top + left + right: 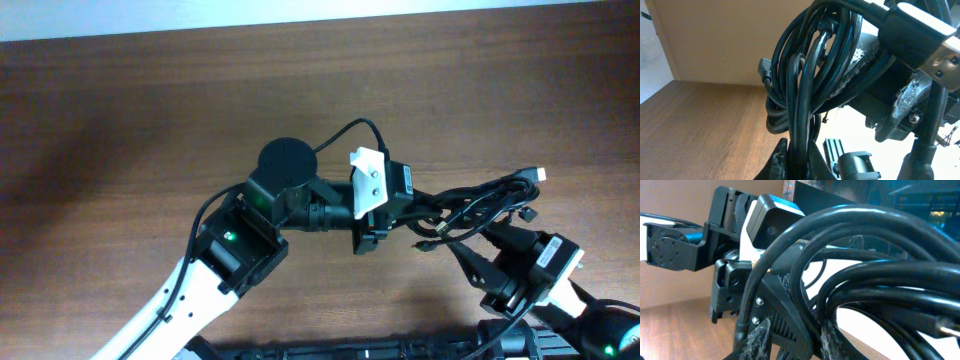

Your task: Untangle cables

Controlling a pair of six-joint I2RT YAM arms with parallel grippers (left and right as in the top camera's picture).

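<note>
The cables [480,200] are a bundle of thin black cords hanging above the table between my two grippers. A silver-tipped plug [540,175] sticks out at the bundle's far right. My left gripper [405,212] reaches in from the left. In the left wrist view this gripper [800,161] is shut on one strand, and the looped cables [805,75] rise above it. My right gripper [482,242] comes up from below right. In the right wrist view its fingers [792,337] stand partly apart, with a strand of the cables [880,285] running between them against the right pad.
The wooden table [150,120] stretches left and back of the arms. A small plug [764,70] juts from the bundle's left side. The left arm's wrist and camera mount [725,245] sit close behind the right gripper. A dark strip [350,350] lines the table's front edge.
</note>
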